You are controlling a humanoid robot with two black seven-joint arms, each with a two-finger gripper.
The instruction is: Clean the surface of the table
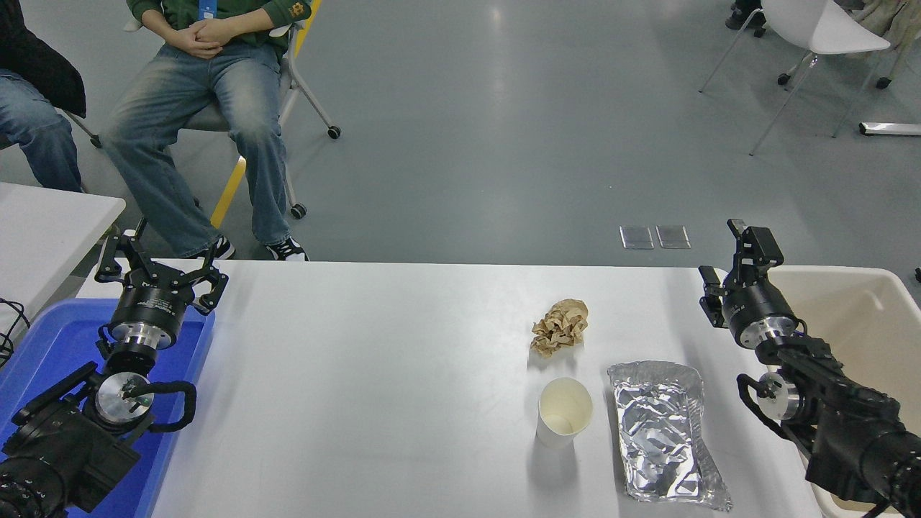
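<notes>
Head view: table [374, 374] holds one paper wad [560, 327], one cup [563, 411] nearer, one foil pouch [665, 432] beside the cup; left tool [160, 262] splayed apart, right tool [737, 270] spread unclear.

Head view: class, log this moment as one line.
table: crumpled paper, cup, foil pouch | left gripper: open, over blue bin | right gripper: open, empty

- You see 1 crumpled brown paper wad [560, 327], 1 upright white paper cup [563, 412] near it, and 1 foil pouch [663, 432] just beside the cup.
- You see 1 blue bin [43, 345] left, 1 beige bin [860, 309] right.
- 2 people sit beyond.
</notes>
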